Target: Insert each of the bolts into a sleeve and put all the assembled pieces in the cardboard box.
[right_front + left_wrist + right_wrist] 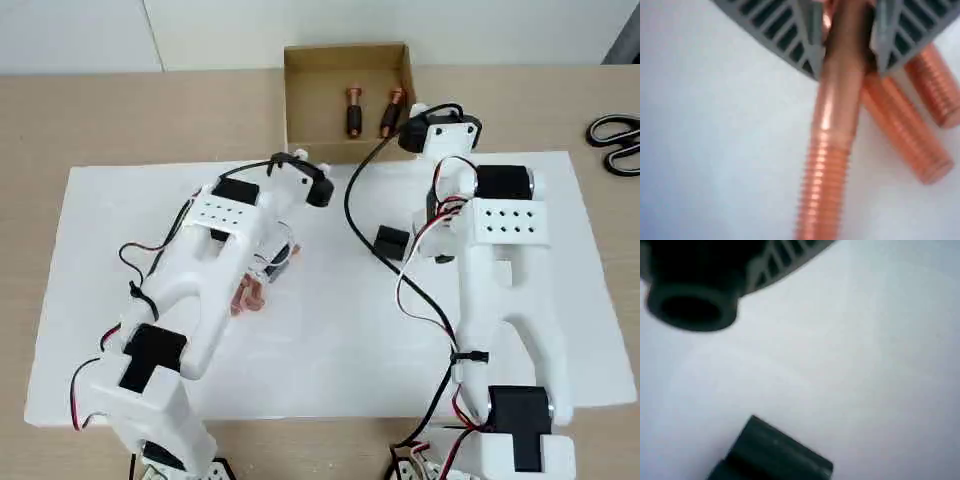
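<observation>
Left gripper (pixel 846 59) is clamped on the smooth shank of a held bolt (pixel 832 150). One ribbed grey finger sits on each side of it. The bolt's long axis runs straight out from the jaws, with the threaded end pointing away from the gripper over the white sheet (pixel 330 340). Two loose bolts (pixel 902 135) lie on the sheet just beside it, also with their threaded ends away from the jaws. They angle off to one side of the held bolt, and the nearer one touches or passes under its shank. From above, this copper cluster is under the left arm, toward the sheet's left half.

Right gripper (pixel 705 265) holds a black held sleeve (pixel 690 307) with a ribbed finger close against it. The sleeve's open bore faces outward from the gripper, and its axis tilts toward the sheet. A loose sleeve (pixel 772 455) lies on its side on the sheet nearby, apart from the held one, between the two arms.

At the table's (pixel 100 110) far edge, the box (pixel 288 100) holds two assembled pieces (pixel 355 112) side by side. Their copper heads point to the far wall and their black sleeves toward the arms, and the right-hand piece is slightly slanted. Scissors (pixel 615 140) lie off the sheet near the right arm.
</observation>
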`<action>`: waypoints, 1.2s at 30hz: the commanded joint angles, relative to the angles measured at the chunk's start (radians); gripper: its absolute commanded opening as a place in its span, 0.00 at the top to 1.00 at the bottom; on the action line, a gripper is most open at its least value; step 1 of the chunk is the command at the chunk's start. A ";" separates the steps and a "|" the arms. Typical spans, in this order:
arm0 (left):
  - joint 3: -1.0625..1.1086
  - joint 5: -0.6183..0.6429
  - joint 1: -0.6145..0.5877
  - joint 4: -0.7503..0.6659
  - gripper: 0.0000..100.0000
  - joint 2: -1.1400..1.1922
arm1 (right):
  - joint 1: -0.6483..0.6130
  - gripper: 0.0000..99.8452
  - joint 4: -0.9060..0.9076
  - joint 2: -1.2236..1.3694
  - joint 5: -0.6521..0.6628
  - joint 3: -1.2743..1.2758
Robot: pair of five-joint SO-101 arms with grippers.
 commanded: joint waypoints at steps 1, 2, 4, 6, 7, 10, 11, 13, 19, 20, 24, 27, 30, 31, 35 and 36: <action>-0.038 0.014 0.055 0.014 0.96 -0.015 | 0.001 1.00 0.005 -0.015 0.000 -0.054; -0.038 0.014 0.072 0.015 0.97 -0.015 | 0.001 1.00 0.005 -0.015 0.000 -0.054; -0.038 0.014 0.098 0.020 0.98 -0.015 | 0.001 1.00 0.005 -0.015 0.000 -0.054; -0.039 0.014 0.118 0.029 0.98 -0.017 | 0.001 1.00 0.005 -0.015 0.000 -0.054; -0.039 0.014 0.126 0.029 0.99 -0.017 | 0.001 1.00 0.005 -0.015 0.000 -0.054; -0.041 0.014 0.130 0.031 0.99 -0.032 | 0.001 1.00 -0.005 -0.015 0.000 -0.031; -0.041 0.014 0.127 0.031 0.99 -0.052 | 0.001 1.00 -0.005 -0.015 0.000 -0.021; -0.039 0.009 0.126 0.043 0.99 -0.101 | 0.001 1.00 -0.005 -0.015 0.000 -0.017; -0.039 0.006 0.112 0.069 0.99 -0.270 | -0.001 1.00 -0.005 -0.015 0.000 -0.018; -0.039 0.000 0.100 0.075 0.99 -0.293 | -0.001 1.00 -0.005 -0.015 0.000 -0.018; -0.035 -0.081 0.018 0.101 0.99 -0.359 | -0.001 1.00 -0.005 -0.015 0.000 -0.018; -0.035 -0.163 -0.060 0.149 0.99 -0.391 | -0.001 1.00 -0.005 -0.015 0.000 -0.018; -0.035 -0.233 -0.152 0.155 0.99 -0.404 | -0.001 1.00 -0.005 -0.015 0.000 -0.018; -0.035 -0.281 -0.176 0.152 0.99 -0.402 | -0.001 1.00 -0.005 -0.015 0.000 -0.018; -0.033 -0.517 -0.235 0.152 0.99 -0.396 | -0.001 1.00 -0.005 -0.015 0.000 -0.018; -0.033 -0.578 -0.245 0.152 0.99 -0.396 | -0.001 1.00 -0.005 -0.015 0.000 -0.018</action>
